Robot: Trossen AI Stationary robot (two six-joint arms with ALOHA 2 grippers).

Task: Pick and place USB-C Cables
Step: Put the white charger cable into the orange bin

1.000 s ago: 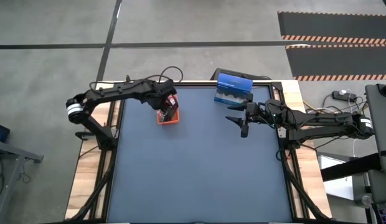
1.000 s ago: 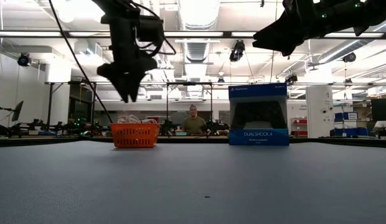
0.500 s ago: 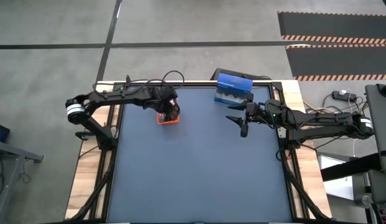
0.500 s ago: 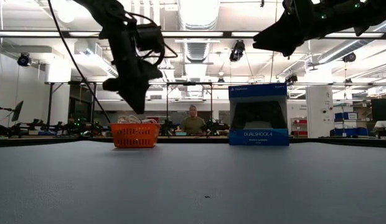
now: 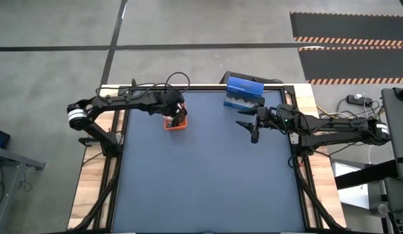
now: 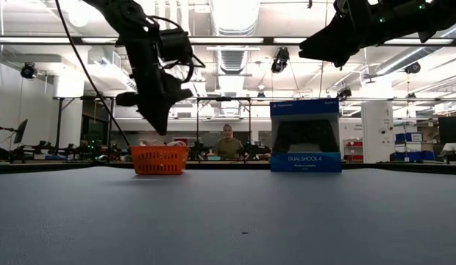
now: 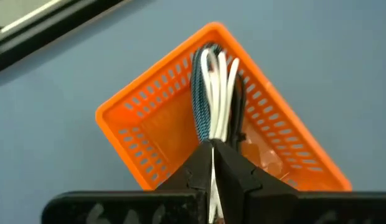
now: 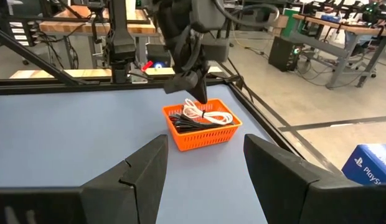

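usb-c cables (image 7: 213, 93) lie bundled in the orange basket (image 7: 143, 134), directly beneath the left gripper (image 7: 211, 163). its two dark fingers are pressed together at the tips, just above the white and dark loops; whether they pinch a cable i cannot tell. across from it, the right gripper (image 5: 252, 123) hangs over the mat with fingers spread and nothing between them, a blue box (image 5: 244, 93) just behind it.

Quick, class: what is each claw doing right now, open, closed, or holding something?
Left claw: closed, above the orange plastic mesh basket; nothing visibly gripped.
Right claw: open, holding nothing, raised over the table.
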